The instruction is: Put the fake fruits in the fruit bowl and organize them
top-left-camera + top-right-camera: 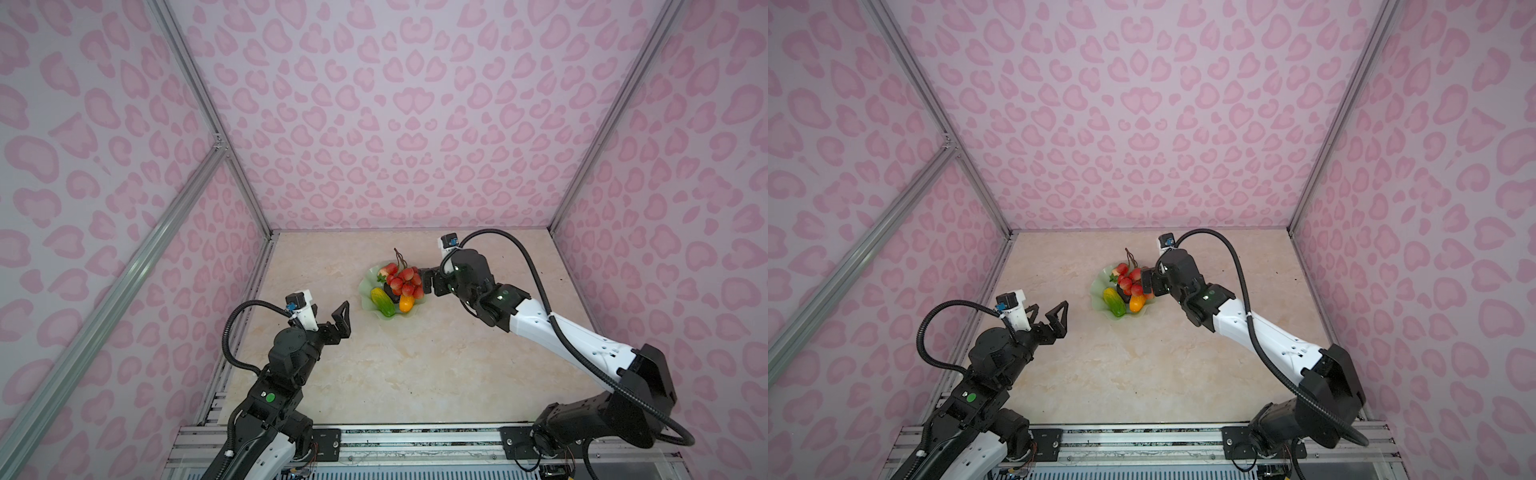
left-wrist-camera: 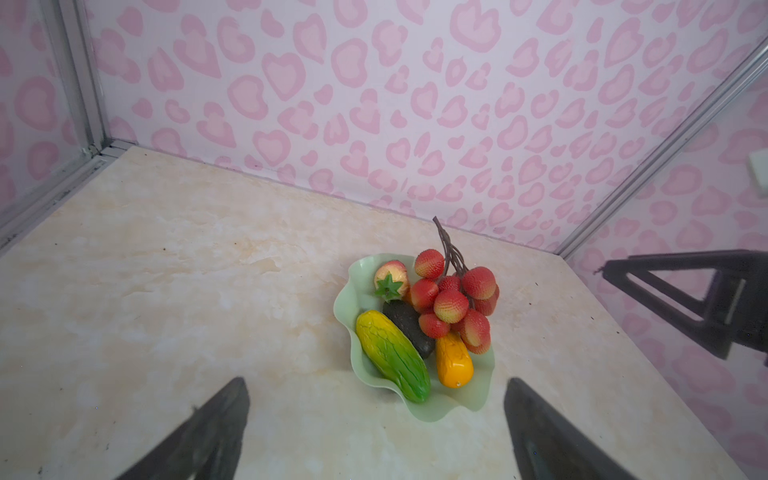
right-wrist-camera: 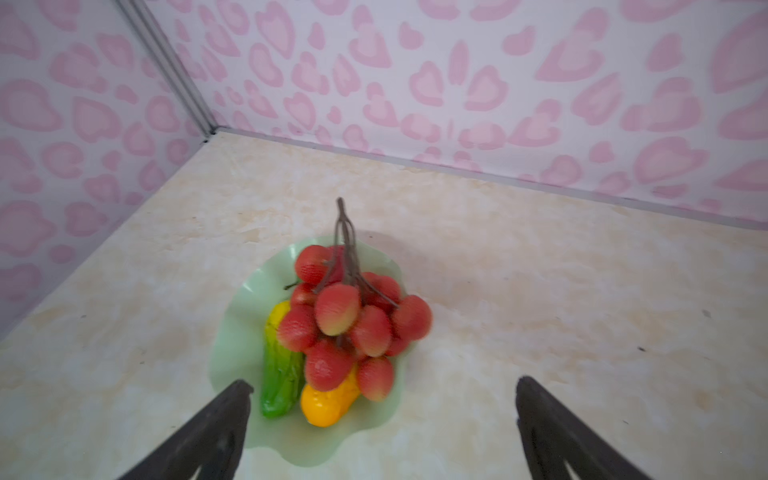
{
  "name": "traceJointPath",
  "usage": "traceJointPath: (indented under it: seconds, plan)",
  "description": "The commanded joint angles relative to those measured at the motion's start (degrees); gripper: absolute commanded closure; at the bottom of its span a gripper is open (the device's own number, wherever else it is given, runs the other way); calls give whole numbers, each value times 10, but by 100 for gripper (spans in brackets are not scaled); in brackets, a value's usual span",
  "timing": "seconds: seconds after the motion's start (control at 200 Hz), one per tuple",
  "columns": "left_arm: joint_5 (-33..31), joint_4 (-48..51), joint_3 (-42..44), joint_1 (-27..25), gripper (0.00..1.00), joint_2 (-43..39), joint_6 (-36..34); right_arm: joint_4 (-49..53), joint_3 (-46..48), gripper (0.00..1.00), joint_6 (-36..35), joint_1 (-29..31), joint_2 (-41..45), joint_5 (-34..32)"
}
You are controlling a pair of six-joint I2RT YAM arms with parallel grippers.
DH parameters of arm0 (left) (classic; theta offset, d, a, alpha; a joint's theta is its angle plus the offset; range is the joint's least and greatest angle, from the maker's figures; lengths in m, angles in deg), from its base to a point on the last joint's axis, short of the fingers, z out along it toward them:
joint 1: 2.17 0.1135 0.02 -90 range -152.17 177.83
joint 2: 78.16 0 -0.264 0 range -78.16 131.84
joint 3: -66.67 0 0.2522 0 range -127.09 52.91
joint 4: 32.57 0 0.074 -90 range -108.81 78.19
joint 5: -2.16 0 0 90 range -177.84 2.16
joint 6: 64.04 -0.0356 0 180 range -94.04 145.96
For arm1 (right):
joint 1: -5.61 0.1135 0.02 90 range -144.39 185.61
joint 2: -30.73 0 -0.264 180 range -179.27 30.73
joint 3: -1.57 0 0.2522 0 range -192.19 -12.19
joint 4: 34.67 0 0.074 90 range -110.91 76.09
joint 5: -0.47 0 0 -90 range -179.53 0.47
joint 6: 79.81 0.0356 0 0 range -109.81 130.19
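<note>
The mint-green fruit bowl (image 1: 365, 291) sits at the table's back middle. In it lie a yellow-green oblong (image 2: 390, 353), an orange-yellow oblong (image 2: 453, 365), a dark rough oval (image 2: 409, 324) and a strawberry (image 2: 390, 276). A red berry bunch (image 1: 405, 280) rests on top, its brown stem pointing to the back wall. My right gripper (image 1: 428, 282) hovers open just right of the bunch, nothing between its fingers; its wrist view shows the bunch (image 3: 336, 309) ahead of the jaws. My left gripper (image 1: 328, 318) stands open and empty, left of the bowl and nearer the front.
Pink heart-patterned walls with aluminium posts (image 1: 249, 195) close in the table on three sides. The beige marble tabletop (image 1: 415, 365) stretches bare between both arms and the front rail (image 1: 415, 440).
</note>
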Motion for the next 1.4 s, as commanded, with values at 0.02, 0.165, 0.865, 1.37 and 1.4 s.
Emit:
traceJointPath:
  seconds: [0.02,0.165,0.865,1.37,1.4]
  plan:
    - [-204,-114,45,0,3,11,-86,-67,124,1,-17,-76,89,-96]
    - [-284,-418,189,39,3,75,-175,-184,276,1,-57,-165,160,-172]
    - [-75,-689,107,196,3,568,-207,-679,456,0,-143,-318,-84,-61]
    - [-41,-606,72,229,3,561,-178,-616,418,0,-129,-347,-94,-1]
    - [-41,-607,72,229,3,562,-177,-616,418,0,-129,-347,-93,-1]
